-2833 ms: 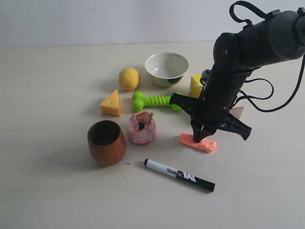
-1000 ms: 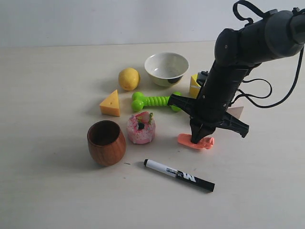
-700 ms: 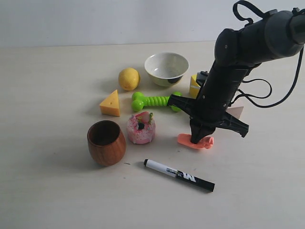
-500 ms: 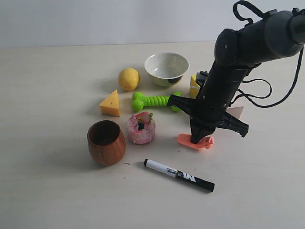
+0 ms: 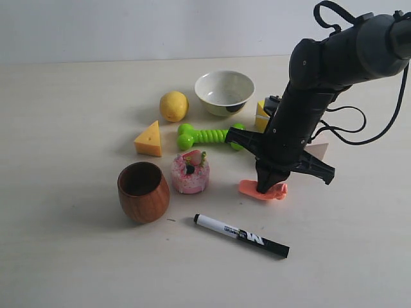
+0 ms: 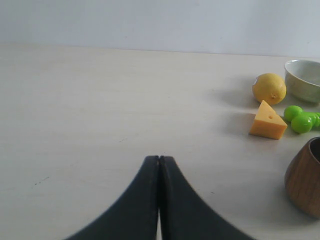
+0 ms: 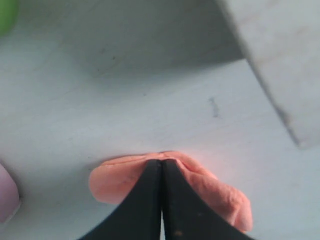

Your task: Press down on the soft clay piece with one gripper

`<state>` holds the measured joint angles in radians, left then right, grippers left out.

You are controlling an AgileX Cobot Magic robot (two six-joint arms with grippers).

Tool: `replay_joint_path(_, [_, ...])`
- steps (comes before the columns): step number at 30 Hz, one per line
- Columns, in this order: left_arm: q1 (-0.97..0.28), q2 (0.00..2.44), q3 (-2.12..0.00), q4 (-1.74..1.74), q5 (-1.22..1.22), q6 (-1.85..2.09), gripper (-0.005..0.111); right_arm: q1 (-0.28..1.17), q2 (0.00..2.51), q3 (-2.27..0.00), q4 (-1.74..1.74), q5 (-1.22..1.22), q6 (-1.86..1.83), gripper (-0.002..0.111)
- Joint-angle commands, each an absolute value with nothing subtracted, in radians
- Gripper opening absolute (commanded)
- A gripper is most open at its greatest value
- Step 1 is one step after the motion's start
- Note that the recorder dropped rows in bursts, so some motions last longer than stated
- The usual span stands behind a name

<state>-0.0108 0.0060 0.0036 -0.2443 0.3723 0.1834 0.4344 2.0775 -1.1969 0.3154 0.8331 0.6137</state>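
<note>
The soft clay piece (image 5: pixel 246 187) is a salmon-pink lump lying flat on the table, between the pink cake toy and the right arm. My right gripper (image 5: pixel 267 187) points straight down, its shut tips set into the top of the clay near its middle. In the right wrist view the closed black fingertips (image 7: pixel 161 162) dent the clay (image 7: pixel 112 181), which bulges out on both sides. The left gripper (image 6: pixel 159 158) is shut over bare table, holding nothing, and does not show in the exterior view.
A black-and-white marker (image 5: pixel 241 235) lies in front of the clay. To its left stand the pink cake toy (image 5: pixel 190 172) and a wooden cup (image 5: pixel 143 191). Behind are a green dumbbell toy (image 5: pixel 207 135), white bowl (image 5: pixel 225 91), lemon (image 5: pixel 174 105), cheese wedge (image 5: pixel 149 139) and yellow block (image 5: pixel 263 114).
Since 2.8 s ago the right gripper has come down onto the clay, which now looks flatter and sits slightly further left. Over the last second almost nothing has moved.
</note>
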Motion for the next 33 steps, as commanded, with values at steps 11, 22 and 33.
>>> replay_joint_path(11, [-0.009, 0.0, 0.0, -0.246, 0.363, 0.182, 0.0, 0.465, 2.129, -1.158, 0.402, 0.82, 0.603, 0.0])
replay_joint_path(22, [-0.009, 0.0, 0.0, -0.246, 0.363, 0.182, 0.0, 0.465, 2.004, -1.158, 0.329, 0.791, 0.631, 0.0])
replay_joint_path(33, [-0.009, 0.0, 0.0, -0.246, 0.363, 0.182, 0.0, 0.465, 1.948, -1.158, 0.272, 0.787, 0.676, 0.0])
